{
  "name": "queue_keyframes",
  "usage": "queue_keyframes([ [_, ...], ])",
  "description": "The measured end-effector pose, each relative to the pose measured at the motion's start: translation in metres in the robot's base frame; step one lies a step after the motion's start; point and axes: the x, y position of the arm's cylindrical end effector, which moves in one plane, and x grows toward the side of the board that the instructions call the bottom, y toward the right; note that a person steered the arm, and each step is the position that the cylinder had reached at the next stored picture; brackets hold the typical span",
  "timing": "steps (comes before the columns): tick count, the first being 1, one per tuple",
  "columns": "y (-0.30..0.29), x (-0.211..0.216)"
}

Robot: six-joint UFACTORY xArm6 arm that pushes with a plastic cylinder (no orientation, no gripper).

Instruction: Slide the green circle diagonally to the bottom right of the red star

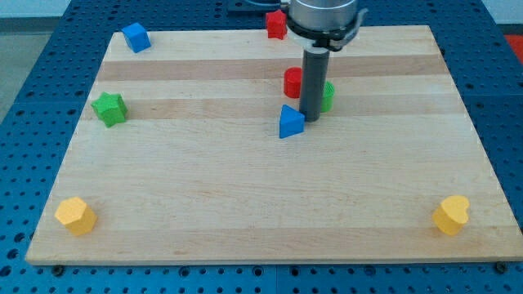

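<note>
The green circle [327, 95] lies in the upper middle of the board, mostly hidden behind my rod; only its right edge shows. My tip [310, 121] rests just at the view's bottom left of it, between it and the blue triangle [290, 122]. The red star [276, 24] sits at the view's top edge of the board, well above and slightly left of the green circle. A red circle [292, 82] stands just left of the rod, next to the green circle.
A blue cube [136, 37] is at the top left and a green star [109, 109] at the left. A yellow hexagon sits at the bottom left [75, 216] and a yellow heart at the bottom right [451, 215]. The wooden board [245, 204] lies on a blue perforated table.
</note>
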Motion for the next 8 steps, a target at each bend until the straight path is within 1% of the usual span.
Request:
queue_keyframes([
  [3, 0.006, -0.044],
  [4, 0.022, -0.049],
  [5, 0.038, -0.049],
  [7, 0.068, -0.028],
  [8, 0.089, -0.028],
])
